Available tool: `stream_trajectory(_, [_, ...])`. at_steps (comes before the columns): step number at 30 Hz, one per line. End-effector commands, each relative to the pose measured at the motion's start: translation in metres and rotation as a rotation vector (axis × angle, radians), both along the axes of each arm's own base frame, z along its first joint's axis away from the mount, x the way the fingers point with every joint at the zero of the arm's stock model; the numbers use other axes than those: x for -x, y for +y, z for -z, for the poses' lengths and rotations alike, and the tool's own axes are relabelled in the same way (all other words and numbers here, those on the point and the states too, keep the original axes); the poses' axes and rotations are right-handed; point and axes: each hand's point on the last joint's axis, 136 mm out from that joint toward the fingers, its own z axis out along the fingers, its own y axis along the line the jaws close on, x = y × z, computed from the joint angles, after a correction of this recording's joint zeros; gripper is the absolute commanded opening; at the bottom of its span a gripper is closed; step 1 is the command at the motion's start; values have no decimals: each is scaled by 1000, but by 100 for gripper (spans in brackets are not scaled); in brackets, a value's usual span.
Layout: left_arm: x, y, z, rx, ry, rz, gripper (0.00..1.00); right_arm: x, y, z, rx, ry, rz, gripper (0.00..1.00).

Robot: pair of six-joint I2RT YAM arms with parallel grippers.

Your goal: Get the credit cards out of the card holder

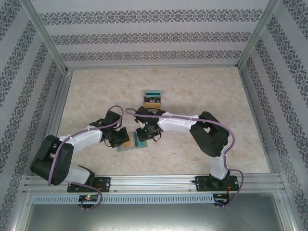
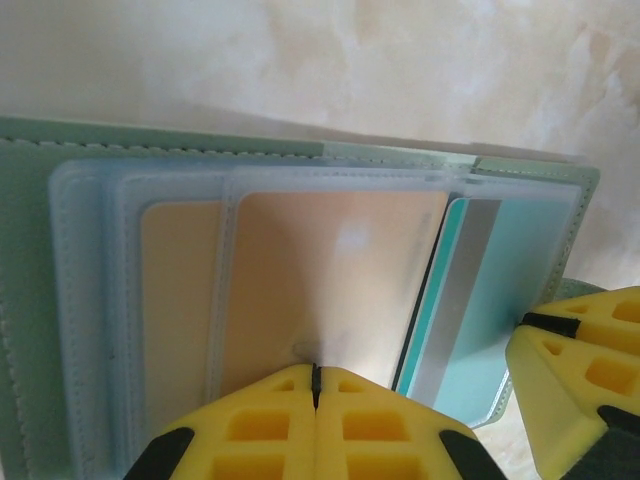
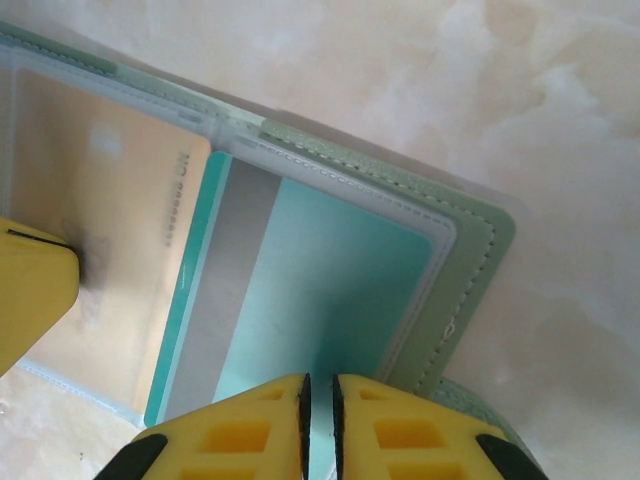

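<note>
While holder (image 1: 131, 144) lies open under both tips, orange card (image 2: 330, 290) & teal card (image 3: 320, 290) sit pocketed; L gripper (image 2: 315, 385) shut, pressing holder; R gripper (image 3: 319, 395) narrow, parted over teal card; other cards (image 1: 154, 100) already out, well beyond.

walls (image 1: 144, 29): grey damask-striped paper; tabletop (image 1: 216, 96): beige marbled; frame (image 1: 44, 36): aluminium posts; light: soft, even

- One soft grey-green folding card holder (image 3: 470, 270).
- One teal plastic card with a grey stripe (image 3: 330, 290).
- Two orange-brown plastic card faces (image 2: 330, 280), in separate clear pockets.
- Far desk: one teal card (image 1: 154, 92), one black card (image 1: 154, 101).
</note>
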Motion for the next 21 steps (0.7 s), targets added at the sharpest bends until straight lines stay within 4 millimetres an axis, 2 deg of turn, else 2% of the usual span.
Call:
stream_trajectory(1, [16, 13, 19, -51, 75, -13, 4, 2, 4, 5, 13, 11, -23, 18])
stream_trajectory(14, [13, 7, 15, -19, 56, -12, 4, 5, 14, 9, -11, 38, -31, 18])
stream_trajectory(21, [-3, -1, -16, 53, -57, -39, 11, 6, 13, 11, -6, 40, -30, 18])
